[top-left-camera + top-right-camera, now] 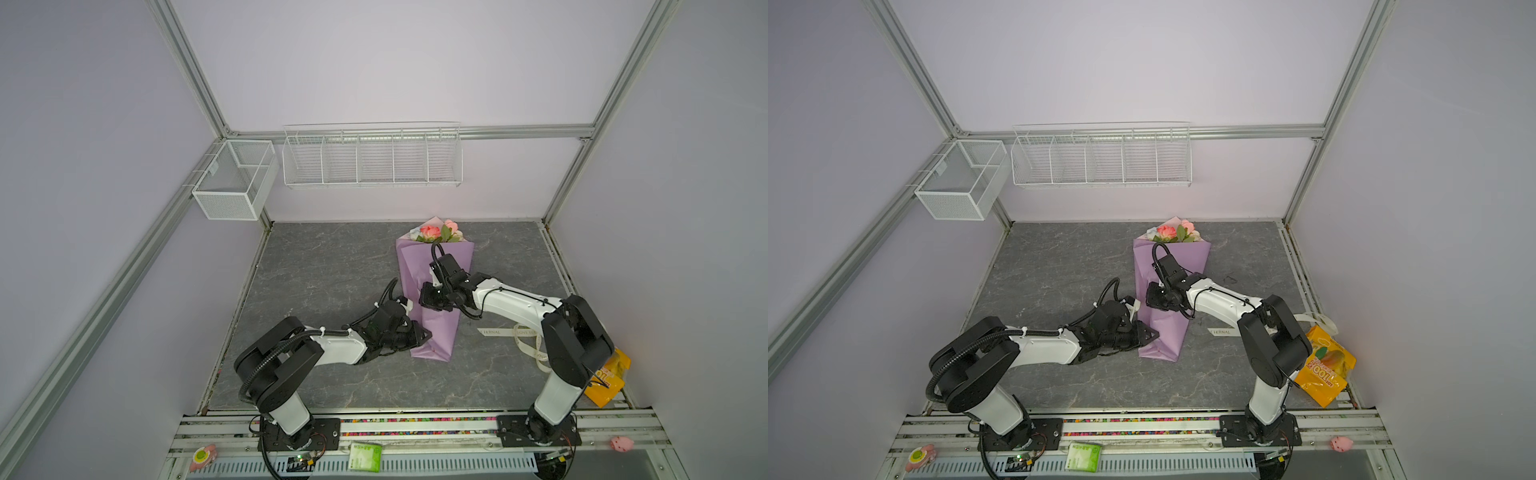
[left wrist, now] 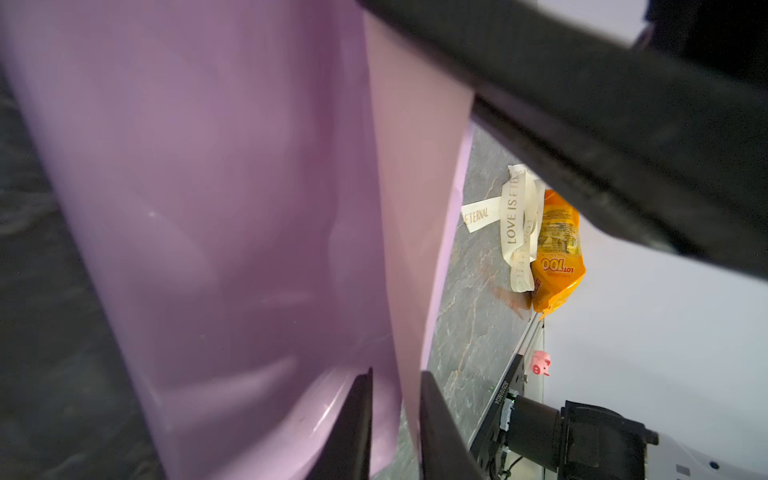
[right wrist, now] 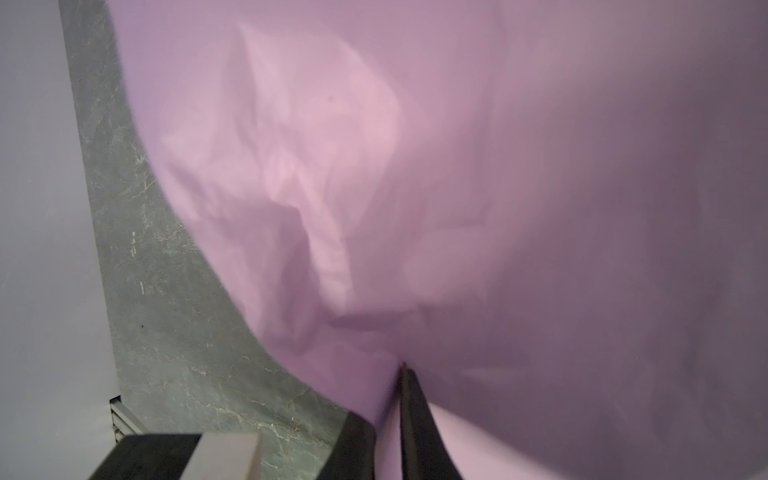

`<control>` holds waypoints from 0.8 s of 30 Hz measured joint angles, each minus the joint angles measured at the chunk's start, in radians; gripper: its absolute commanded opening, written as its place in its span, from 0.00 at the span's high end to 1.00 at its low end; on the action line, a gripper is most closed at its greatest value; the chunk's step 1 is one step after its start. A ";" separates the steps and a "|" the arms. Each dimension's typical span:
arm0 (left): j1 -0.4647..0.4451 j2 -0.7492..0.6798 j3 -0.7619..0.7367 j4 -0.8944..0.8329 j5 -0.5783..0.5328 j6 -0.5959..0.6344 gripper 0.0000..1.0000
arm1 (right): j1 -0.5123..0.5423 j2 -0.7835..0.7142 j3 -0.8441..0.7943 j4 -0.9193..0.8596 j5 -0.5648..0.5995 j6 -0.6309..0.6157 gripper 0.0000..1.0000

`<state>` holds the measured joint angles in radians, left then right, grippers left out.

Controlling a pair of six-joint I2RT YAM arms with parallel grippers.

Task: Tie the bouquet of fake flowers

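Note:
The bouquet of fake flowers lies on the grey table, rolled in a lilac paper wrap with the pink and peach blooms at the far end. My left gripper is at the wrap's near left edge. In the left wrist view its jaws stand a little apart around a loose paper flap. My right gripper presses on the wrap's middle, its jaws close together on a fold of paper. The stems are hidden.
A cream lettered ribbon lies loose to the right of the wrap. An orange snack bag sits by the right arm's base. Wire baskets hang on the back wall. A pink pig toy rests on the front rail.

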<state>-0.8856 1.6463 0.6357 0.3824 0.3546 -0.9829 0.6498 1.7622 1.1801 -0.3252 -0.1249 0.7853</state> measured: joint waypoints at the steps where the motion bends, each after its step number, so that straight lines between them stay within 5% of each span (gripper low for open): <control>1: 0.000 0.000 -0.001 -0.001 0.000 0.000 0.85 | 0.000 -0.004 0.000 -0.001 0.001 -0.006 0.71; 7: 0.005 0.003 -0.001 0.003 -0.007 0.000 0.93 | -0.003 -0.143 -0.037 -0.028 0.030 -0.034 0.43; 10: 0.015 0.021 -0.008 0.027 0.001 -0.004 0.95 | -0.016 -0.263 -0.080 -0.032 0.049 -0.042 0.40; 16: 0.039 0.064 -0.066 0.116 0.021 -0.035 0.96 | -0.075 -0.410 -0.222 -0.014 0.047 -0.041 0.56; 24: 0.042 0.074 -0.087 0.166 0.032 -0.054 0.95 | -0.047 -0.360 -0.403 0.106 -0.111 0.004 0.79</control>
<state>-0.8433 1.7206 0.5484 0.5488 0.3866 -1.0367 0.6025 1.4017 0.7773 -0.2195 -0.2356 0.7891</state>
